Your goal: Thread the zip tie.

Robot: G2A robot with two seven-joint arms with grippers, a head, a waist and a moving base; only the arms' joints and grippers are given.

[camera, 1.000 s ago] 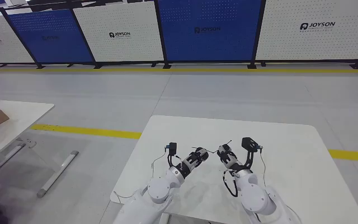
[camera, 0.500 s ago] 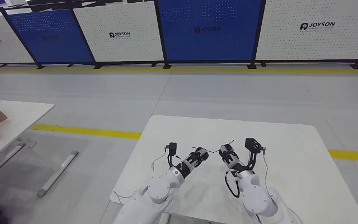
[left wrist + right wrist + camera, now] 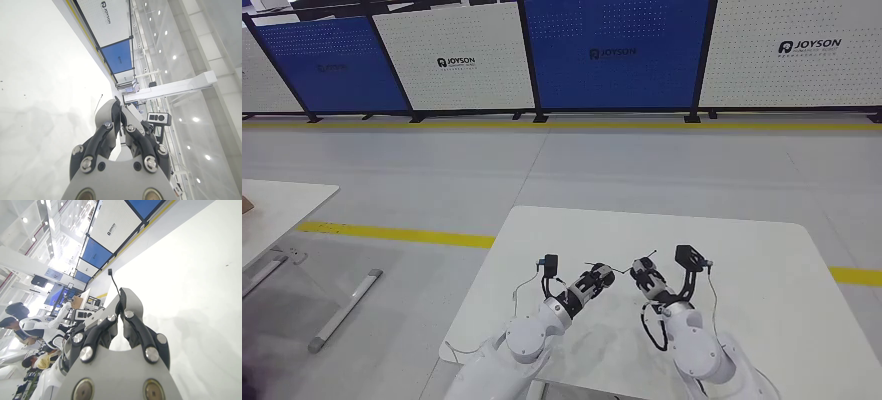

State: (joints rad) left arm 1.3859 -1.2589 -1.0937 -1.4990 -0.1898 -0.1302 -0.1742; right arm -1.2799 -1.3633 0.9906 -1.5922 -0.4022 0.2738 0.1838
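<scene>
Right wrist view: right hand [image 3: 121, 294] clamped on black zip tie [image 3: 114, 281]; left hand [image 3: 121, 106] likewise pinching it.

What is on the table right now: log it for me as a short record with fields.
table: white, both arms above it
right gripper: jaws shut on the zip tie, its head sticking out past the tips
left gripper: jaws shut on a thin black strip, apparently the same tie
threading: no closed loop visible; grippers close together, side by side
</scene>
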